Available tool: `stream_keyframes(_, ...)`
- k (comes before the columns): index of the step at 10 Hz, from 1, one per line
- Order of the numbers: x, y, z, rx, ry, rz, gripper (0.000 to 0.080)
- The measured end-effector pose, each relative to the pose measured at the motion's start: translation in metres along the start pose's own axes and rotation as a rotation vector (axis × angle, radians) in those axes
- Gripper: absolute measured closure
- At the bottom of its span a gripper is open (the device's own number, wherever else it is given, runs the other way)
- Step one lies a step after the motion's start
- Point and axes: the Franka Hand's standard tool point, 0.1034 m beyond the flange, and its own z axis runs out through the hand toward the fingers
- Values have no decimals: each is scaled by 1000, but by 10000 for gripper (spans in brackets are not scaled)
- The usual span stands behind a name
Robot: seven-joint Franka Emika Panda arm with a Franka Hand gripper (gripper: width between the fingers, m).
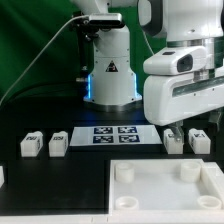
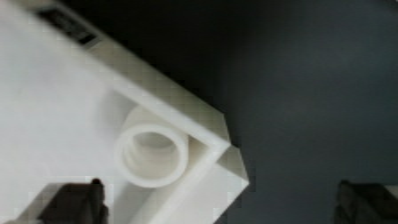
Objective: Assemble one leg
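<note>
Pincer: the two-finger gripper (image 2: 222, 205) is wide open. In the wrist view its dark fingertips (image 2: 71, 203) sit far apart, with only table and a corner of furniture between them. It has hold of nothing.

Parts: four small white oblong plastic blocks with black-and-white tags, the legs, lie loose on the black table (image 1: 90, 172).
- The far-left leg (image 1: 30, 146) and the inner-left leg (image 1: 57, 143) are on the exterior view's left.
- The inner-right leg (image 1: 173, 140) and the far-right leg (image 1: 199, 140) are on its right.
- The thin flat white marker board (image 1: 110, 134) lies between the two pairs.
- The large white square tray-like tabletop (image 1: 165, 190) lies in front of them, sockets up. No leg stands in any socket that shows.
- The wrist view shows one corner of the tabletop, with a round corner socket (image 2: 157, 155) that is empty.

Step in hand (judgement): the approach to a first pick, with no leg fetched yet. The arm's white hand hangs over the right-hand pair, so one of those two is the likely target. I cannot tell which, but the fingers stand about a hand's breadth above the table.

Next move (judgement): the wrist camera sees the tabletop corner and no block, so the gripper does not look lined up. It needs to shift until one leg sits squarely between the fingers, then come down and close across the block's narrow sides. After that — lift, carry to a corner socket, and set the leg in upright.
</note>
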Motion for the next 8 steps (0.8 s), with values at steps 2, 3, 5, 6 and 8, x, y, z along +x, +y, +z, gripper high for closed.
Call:
stream_keyframes(2, 0, -23, -1, 13, -4, 182, 150)
stream_keyframes(3, -1, -28, 1, 17, -8, 254, 150)
stream_keyframes(5, -3, -26, 1, 17, -52, 251, 150)
stream_keyframes(6, -2, -26, 1, 18, -46, 251, 150)
stream_keyframes(8, -19, -33, 2, 43, -264, 324, 150)
